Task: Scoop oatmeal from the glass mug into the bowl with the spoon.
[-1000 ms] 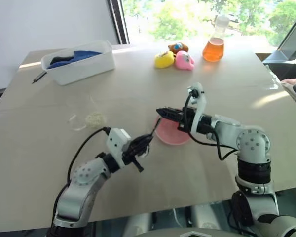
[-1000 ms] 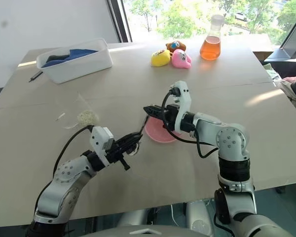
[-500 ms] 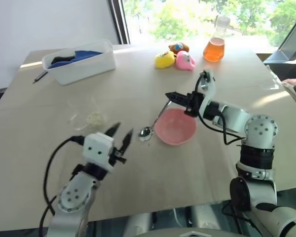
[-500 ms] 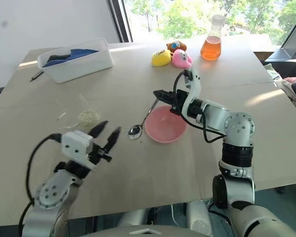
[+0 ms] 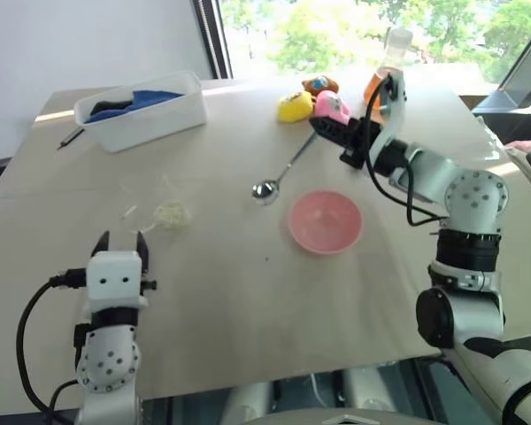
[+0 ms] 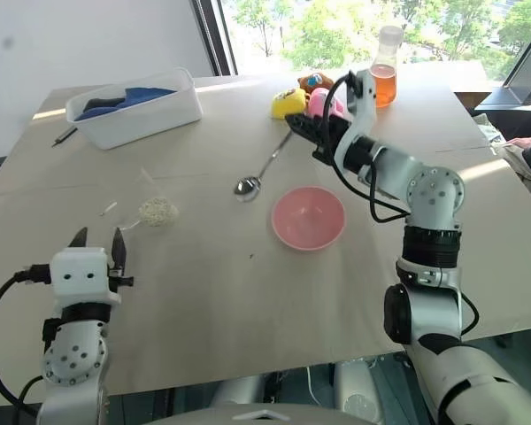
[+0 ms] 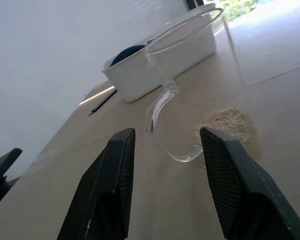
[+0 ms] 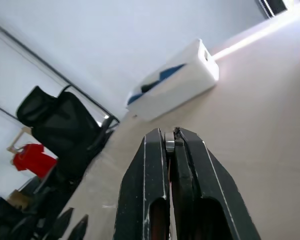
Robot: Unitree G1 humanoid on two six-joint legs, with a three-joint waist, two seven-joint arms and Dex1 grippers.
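Nearest the table's front edge, towards its left corner, the left gripper is shown with its two black fingers parted and empty, pointed at the glass mug. The mug stands left of centre on the table, a small clump of oatmeal lying inside it on the bottom. Being thin, clear glass, the mug is judged light, rigid, slippery and breakable; a moderate squeeze across the wall is judged safer than the thin curved handle, which faces the gripper in the left wrist view. The flakes are judged dry, loose and nearly weightless, so they are expected to spill from a tilted spoon.

The pink bowl is placed empty near the table's centre, well apart from the mug; it is judged light and liable to slide if nudged.

Farther back, the spoon is carried by the right gripper, whose fingers are clamped on the very end of the handle, the oval bowl hanging low over the table beyond the pink bowl. The spoon is seen as stiff, smooth metal; a hold so near the tip is judged prone to swivelling.

Along the far edge are found a white plastic tub, three toy figures and a flask of orange liquid.
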